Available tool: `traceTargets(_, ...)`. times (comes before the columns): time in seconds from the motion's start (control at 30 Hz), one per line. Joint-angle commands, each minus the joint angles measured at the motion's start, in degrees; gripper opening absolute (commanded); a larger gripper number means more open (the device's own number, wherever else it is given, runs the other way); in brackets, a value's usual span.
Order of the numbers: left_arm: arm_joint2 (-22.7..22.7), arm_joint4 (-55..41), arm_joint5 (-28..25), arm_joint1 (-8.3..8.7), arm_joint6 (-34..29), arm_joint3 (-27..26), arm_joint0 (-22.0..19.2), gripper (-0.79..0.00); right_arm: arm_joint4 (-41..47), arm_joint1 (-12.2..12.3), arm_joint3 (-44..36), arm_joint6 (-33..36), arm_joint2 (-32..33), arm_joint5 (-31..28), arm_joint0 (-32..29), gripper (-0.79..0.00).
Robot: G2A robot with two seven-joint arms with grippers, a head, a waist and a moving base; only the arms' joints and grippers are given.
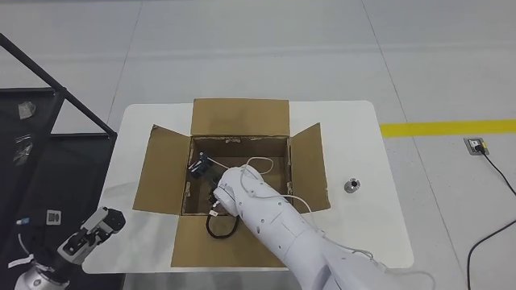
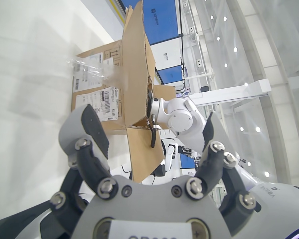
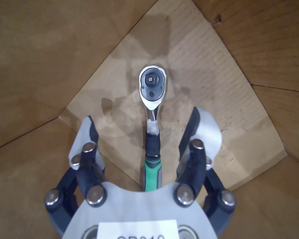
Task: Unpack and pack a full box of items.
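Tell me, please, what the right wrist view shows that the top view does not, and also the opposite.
The right wrist view adds a ratchet wrench with a green handle. It lies on the floor of the cardboard box, between the open fingers of the right gripper. The top view adds the white table, the box's four flaps folded outward, and a small metal part on the table beside the box, not touching it. Both views share the box itself, seen from above in one and from inside in the other.
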Motion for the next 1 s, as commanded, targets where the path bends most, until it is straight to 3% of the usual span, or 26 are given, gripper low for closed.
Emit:
traceTargets(0.0, 0.09, -0.08, -0.27, 0.04, -0.06, -0.44, 0.17, 0.0, 0.0, 0.0, 0.0, 0.0, 0.0, 0.0, 0.0, 0.0)
traceTargets(0.13, 0.67, 0.56, -0.66, 0.17, -0.52, -1.5, 0.09, 0.0, -0.18, 0.52, -1.32, -2.38, 0.28, -0.48, -0.57, 0.0)
traceTargets(0.23, 1.21, 1.33, -0.24, 0.29, -0.31, -2.21, -0.36, 0.0, -1.02, 0.85, -3.14, -1.98, 0.59, 3.27, -1.27, 0.0)
traceTargets(0.43, 1.26, 2.06, -0.04, 0.51, 0.01, -3.03, -0.4, 0.0, -0.19, 1.45, -4.14, 2.54, 2.19, 7.44, -2.41, 0.0)
traceTargets(0.6, 0.88, 1.67, -0.3, 0.58, 0.65, -3.21, 0.47, 0.0, 0.3, 1.72, -3.66, 5.6, 3.19, 6.3, -2.22, -0.003)
traceTargets(0.63, 0.86, 1.64, -0.28, 0.59, 0.76, -3.26, 0.59, 0.0, 0.19, 1.77, -3.22, 5.61, 3.35, 6.71, -2.13, -0.123)
traceTargets(0.7, 0.88, 1.64, -0.25, 0.62, 0.97, -3.38, 0.82, 0.0, 0.11, 1.76, -2.6, 5.66, 3.62, 7.2, -2.12, -0.209)
traceTargets(0.97, 0.81, 1.68, -0.46, 0.74, 1.56, -4.2, 1.76, 0.0, 0.69, 1.66, 0.36, 4.48, 4.8, 5.84, -2.0, -0.382)
